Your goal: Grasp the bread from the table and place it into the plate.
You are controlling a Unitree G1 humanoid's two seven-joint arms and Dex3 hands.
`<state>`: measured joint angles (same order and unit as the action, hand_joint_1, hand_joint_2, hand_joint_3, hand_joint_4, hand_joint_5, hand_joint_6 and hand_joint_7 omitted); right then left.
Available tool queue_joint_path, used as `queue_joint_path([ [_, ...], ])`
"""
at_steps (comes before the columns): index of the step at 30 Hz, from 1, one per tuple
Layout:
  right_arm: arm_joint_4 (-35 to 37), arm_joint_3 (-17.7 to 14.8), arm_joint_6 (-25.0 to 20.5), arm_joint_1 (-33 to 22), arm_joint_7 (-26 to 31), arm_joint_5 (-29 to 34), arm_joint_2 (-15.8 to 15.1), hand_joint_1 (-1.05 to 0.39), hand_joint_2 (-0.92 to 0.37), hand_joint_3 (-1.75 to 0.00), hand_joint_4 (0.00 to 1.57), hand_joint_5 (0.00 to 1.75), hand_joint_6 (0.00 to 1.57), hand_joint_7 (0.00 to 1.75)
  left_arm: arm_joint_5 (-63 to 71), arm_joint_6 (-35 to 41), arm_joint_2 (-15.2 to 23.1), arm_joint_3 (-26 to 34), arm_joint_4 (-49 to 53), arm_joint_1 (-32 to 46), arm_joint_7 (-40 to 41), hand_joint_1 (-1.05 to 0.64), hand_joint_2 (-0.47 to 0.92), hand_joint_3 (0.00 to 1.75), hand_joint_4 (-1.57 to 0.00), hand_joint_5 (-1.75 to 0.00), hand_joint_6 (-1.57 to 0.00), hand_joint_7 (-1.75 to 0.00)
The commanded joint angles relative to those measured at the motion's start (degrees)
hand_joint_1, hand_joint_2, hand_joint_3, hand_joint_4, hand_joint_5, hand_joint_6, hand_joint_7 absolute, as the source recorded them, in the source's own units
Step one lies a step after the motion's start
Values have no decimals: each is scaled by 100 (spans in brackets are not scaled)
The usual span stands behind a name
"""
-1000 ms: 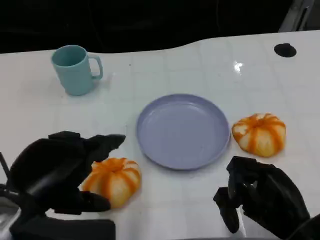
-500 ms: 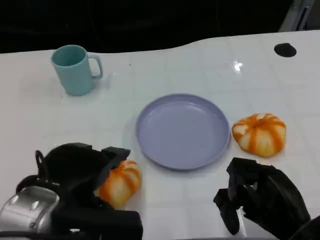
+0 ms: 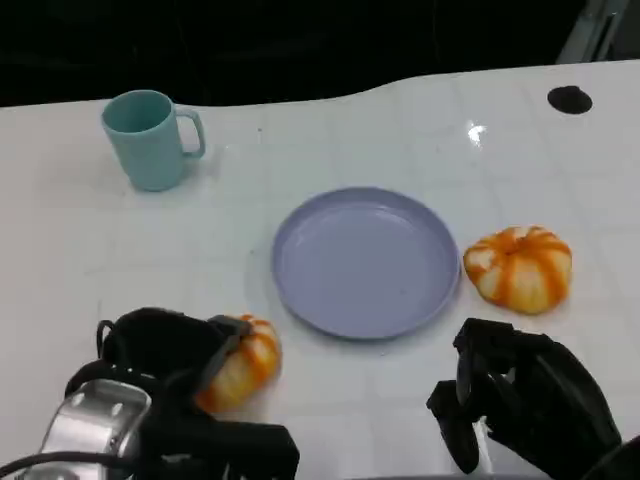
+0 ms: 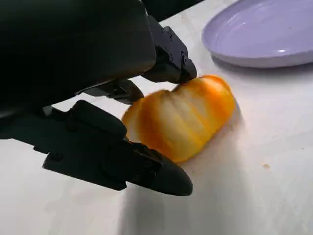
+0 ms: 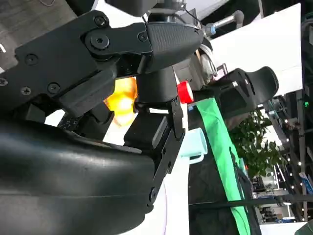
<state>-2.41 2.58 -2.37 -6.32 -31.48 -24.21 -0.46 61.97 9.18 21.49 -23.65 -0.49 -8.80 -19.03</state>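
Note:
Two orange, pumpkin-shaped breads lie on the white table. The nearer bread (image 3: 247, 360) lies at the front left of the lilac plate (image 3: 366, 262), half covered by my left hand (image 3: 165, 365). In the left wrist view this bread (image 4: 183, 120) is blurred and tilted, with black fingers (image 4: 168, 56) on its upper side and another finger under it. The plate (image 4: 264, 34) lies just beyond it and holds nothing. The second bread (image 3: 518, 268) sits right of the plate. My right hand (image 3: 525, 400) hovers in front of it, fingers shut, holding nothing.
A teal mug (image 3: 150, 138) stands at the far left. A small black hole (image 3: 570, 99) marks the table's far right corner. The table's dark back edge runs behind the mug. The right wrist view shows my right hand (image 5: 112, 63) and an orange bread (image 5: 122, 98) past its fingers.
My left hand has moved right from beside the nearer bread and come down over it. The bread has tipped and shifted slightly toward the plate. The right hand has stayed still.

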Motion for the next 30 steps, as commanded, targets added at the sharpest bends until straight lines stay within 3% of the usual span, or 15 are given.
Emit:
queue_joint_path([
  [1,-70,-52,-12,-23,-4,-31,-83,-95,-78,-49,119,165,103,151,-176,-127,-31,-68,576,-70,559,-59,91,0,-44,-16,-33,-2],
  [4,-51,-56,13,-20,-43,-41,-93,-95,-79,-47,120,165,103,152,-345,-440,-2,-88,954,-104,1200,-47,91,0,-56,-23,-43,-5],
  [5,-54,-61,4,-23,-44,-52,-93,-95,-80,-47,120,165,103,152,-408,-606,16,-93,1119,-124,1498,-43,92,1,-59,-34,-48,-4],
  [6,-58,-67,-9,-27,-42,-60,-96,-95,-80,-46,120,165,103,152,-460,-788,44,-104,1298,-151,1800,-37,92,1,-60,-61,-57,-3],
  [7,-60,-73,-16,-29,-43,-67,-98,-95,-81,-44,120,164,103,151,-508,-949,71,-116,1463,-181,2053,-32,92,10,-59,-109,-72,-5],
  [9,-58,-80,-14,-33,-47,-69,-104,-96,-83,-39,121,164,104,150,-587,-1191,104,-139,1749,-247,2430,-28,92,18,-59,-140,-83,-7],
  [10,-62,-85,-25,-35,-41,-76,-105,-96,-84,-37,121,164,104,150,-618,-1325,121,-151,1921,-293,2627,-25,92,32,-68,-151,-100,-14],
  [12,-69,-93,-39,-35,-29,-76,-111,-96,-84,-36,121,164,104,149,-549,-1474,169,-225,2183,-389,2968,-23,92,44,-77,-156,-114,-21],
  [13,-72,-99,-50,-34,-30,-87,-113,-96,-85,-35,121,164,104,149,-444,-1480,210,-294,2256,-439,3102,-26,92,43,-75,-166,-113,-36],
  [16,-82,-111,-83,-25,-43,-105,-136,-95,-86,-34,121,164,104,150,-229,-1481,279,-454,2470,-572,3476,-27,92,39,-74,-174,-86,-99],
  [19,-64,-126,-80,-9,-75,-118,-147,-94,-86,-34,120,165,103,150,-215,-1502,270,-515,2678,-671,3796,-27,92,35,-77,-175,-79,-121],
  [25,-76,-145,-128,1,-61,-124,-141,-94,-86,-34,120,165,104,150,-182,-1435,324,-569,2648,-720,4017,-26,92,33,-79,-175,-74,-135],
  [29,-70,-145,-94,-2,-76,-113,-124,-94,-86,-34,121,165,104,150,80,-905,470,-559,2029,-627,3402,-29,92,31,-77,-175,-68,-142],
  [30,-65,-145,-86,-3,-84,-114,-120,-94,-86,-34,121,165,104,150,87,-797,503,-523,1854,-594,3210,-29,92,32,-77,-175,-71,-133],
])
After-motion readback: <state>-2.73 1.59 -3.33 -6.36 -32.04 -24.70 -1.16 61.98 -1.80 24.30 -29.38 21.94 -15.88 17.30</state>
